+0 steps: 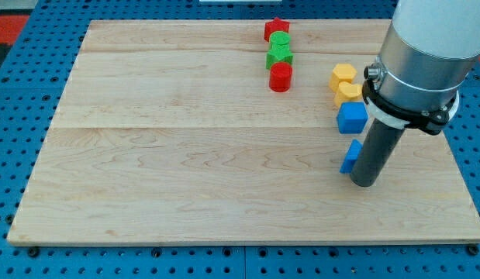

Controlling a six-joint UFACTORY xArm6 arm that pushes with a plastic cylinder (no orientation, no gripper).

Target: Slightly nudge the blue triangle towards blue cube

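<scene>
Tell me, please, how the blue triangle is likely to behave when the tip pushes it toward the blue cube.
The blue triangle looks small and rigid, so it should slide rather than bend. It lies flat on the smooth wooden board, so tipping or rolling seems unlikely. My tip sits right at its right side, below the blue cube; an off-centre push there would probably rotate it.

Single raised view over wooden board point(185, 170)

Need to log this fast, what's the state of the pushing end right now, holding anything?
No gripper: my tip is a bare rod end holding nothing, beside the blue triangle on the view's right, apparently touching; the blue cube sits above.
</scene>
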